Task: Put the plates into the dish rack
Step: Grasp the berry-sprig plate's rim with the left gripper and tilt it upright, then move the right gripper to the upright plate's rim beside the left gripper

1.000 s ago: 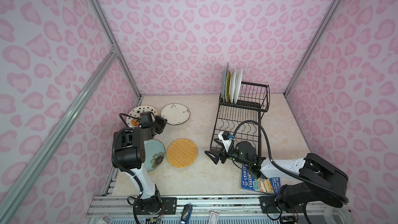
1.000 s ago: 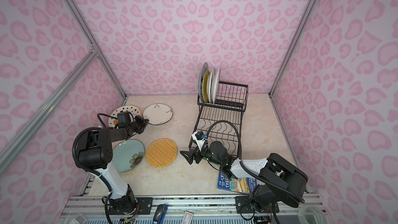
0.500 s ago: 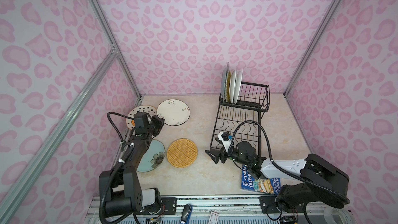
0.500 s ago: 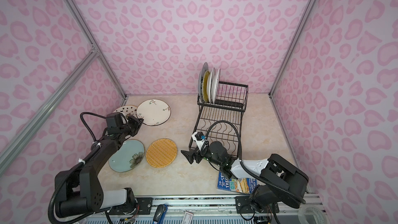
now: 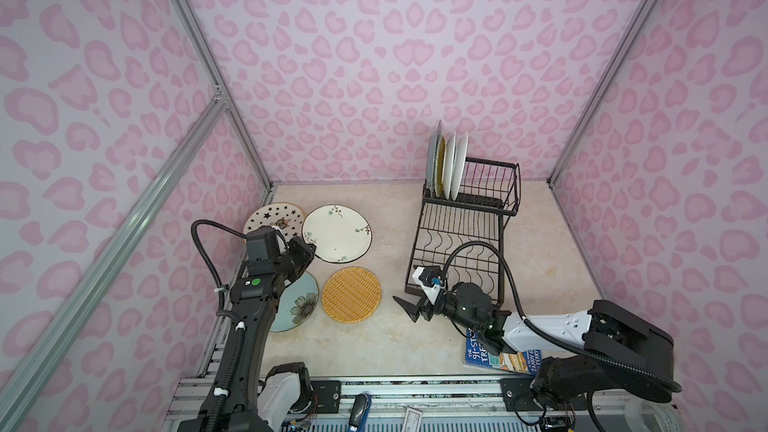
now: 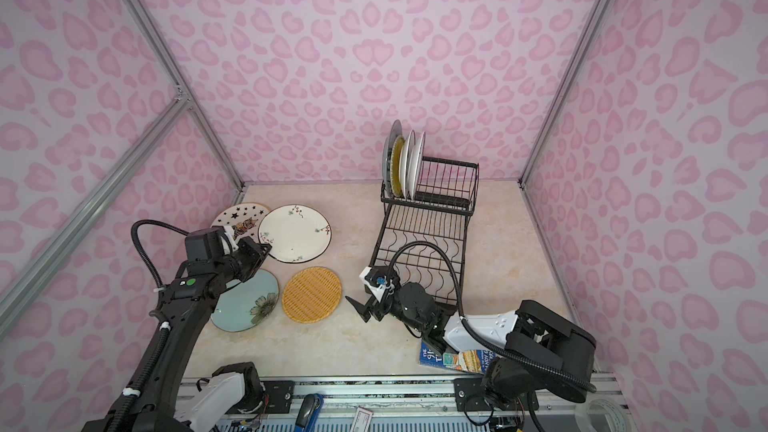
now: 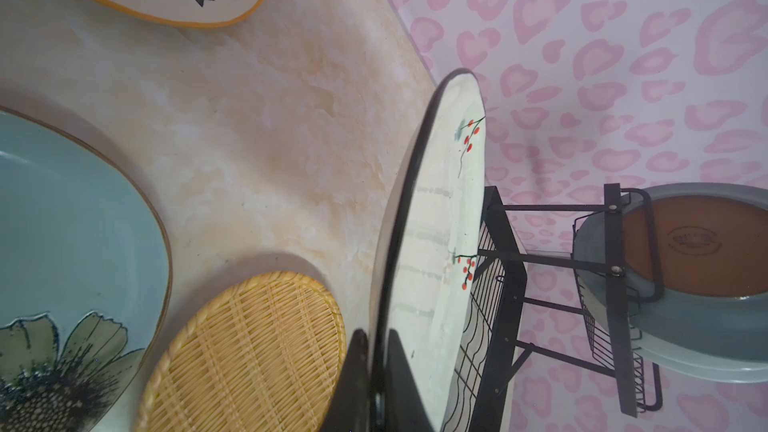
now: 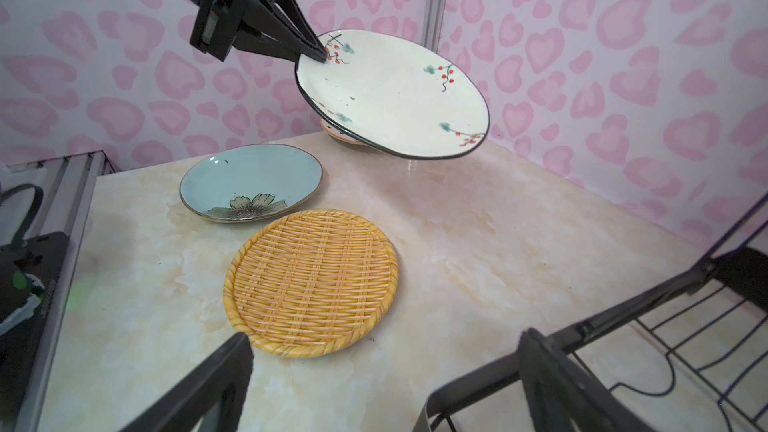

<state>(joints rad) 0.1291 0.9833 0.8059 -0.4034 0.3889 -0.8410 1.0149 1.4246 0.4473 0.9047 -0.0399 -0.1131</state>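
Note:
My left gripper (image 5: 310,248) (image 7: 376,334) is shut on the rim of the white sprig plate (image 5: 337,233) (image 8: 395,97), which hangs tilted above the table. On the table lie the star plate (image 5: 270,218), the pale green floral plate (image 5: 297,305) and the orange woven plate (image 5: 351,295). The black dish rack (image 5: 461,238) stands right of centre, with several plates (image 5: 446,164) upright in its raised basket. Low by the rack's near left corner, my right gripper (image 5: 406,309) (image 8: 386,338) is open and holds nothing.
A blue paperback book (image 5: 478,357) lies under my right arm at the table's front edge. Pink patterned walls close in the table on three sides. The left arm's body reaches over the floral plate.
The left arm has stretched forward and higher, carrying the sprig plate by its rim a little toward the front. The right arm has turned its gripper a little, nearly in place.

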